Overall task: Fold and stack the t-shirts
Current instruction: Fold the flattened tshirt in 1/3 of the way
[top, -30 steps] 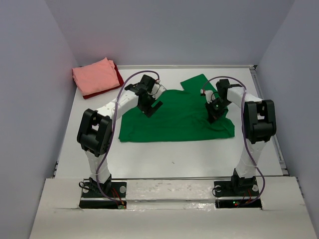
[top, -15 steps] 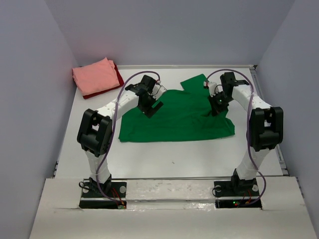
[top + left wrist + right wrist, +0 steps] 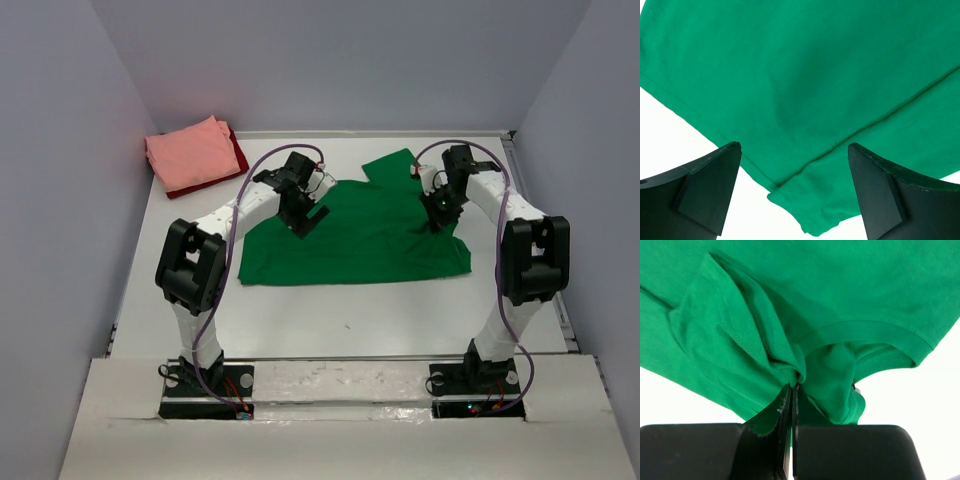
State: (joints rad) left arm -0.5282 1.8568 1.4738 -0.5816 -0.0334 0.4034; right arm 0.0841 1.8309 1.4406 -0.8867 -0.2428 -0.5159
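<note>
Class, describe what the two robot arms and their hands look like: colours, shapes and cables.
The left arm and right arm have white links with bulky black joint housings on black bases. A purple cable loops along each. The left hand and right hand have black, blocky fingers.

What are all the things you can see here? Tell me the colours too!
green t-shirt: one, bright green, spread out mid-table
pink t-shirt: one, salmon pink, folded, far left corner
dark red t-shirt: one, dark red, under the pink t-shirt, only edges showing
table: one, white
walls: three, pale grey, around the table
left arm: one, white and black
right arm: one, white and black
left claw: one, black, open over the shirt's left side
right claw: one, black, pinching bunched green cloth
</note>
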